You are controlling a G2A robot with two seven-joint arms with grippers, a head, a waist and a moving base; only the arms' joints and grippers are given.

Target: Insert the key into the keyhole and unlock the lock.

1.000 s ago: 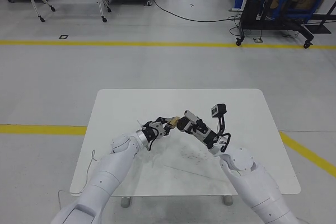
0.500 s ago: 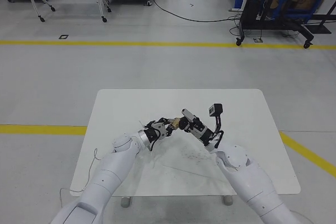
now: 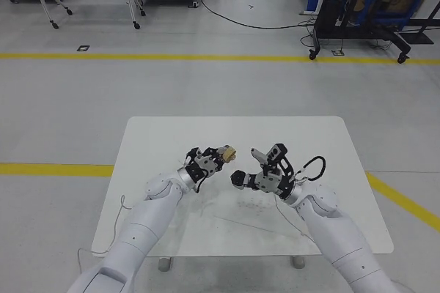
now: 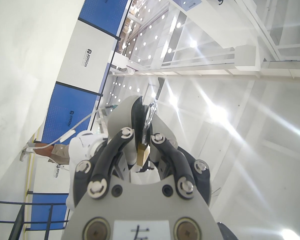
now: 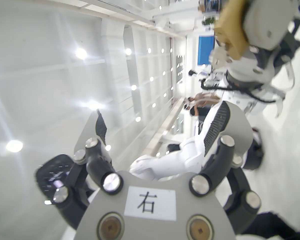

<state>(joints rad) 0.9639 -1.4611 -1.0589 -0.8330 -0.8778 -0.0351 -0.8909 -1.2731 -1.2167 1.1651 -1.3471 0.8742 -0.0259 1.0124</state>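
White worktop [image 3: 161, 146] on a pale hall floor [image 3: 95, 88], and both arms are raised above its middle. The left gripper [image 4: 145, 116] has its jaws clamped on the brass lock [image 5: 231, 36], which is held in the air well clear of the surface. A silvery piece [image 4: 150, 116] sits pinched between the pads (key or shackle, I can't tell which). The right gripper [image 5: 162, 116] is just beside the lock with its jaws spread wide and nothing between them.

So where's the key? I can't place it for certain. If that silver piece is it, the job, as I read it, is for the right jaws to take hold of it and turn.

How to do that well: keep the left arm dead steady, since the lock has no other support. Line the right jaws up square on the key's flat faces and close gently before any twist. Turn about the key's own axis, because a sideways pull could drag the lock out of the left jaws or bind the key.
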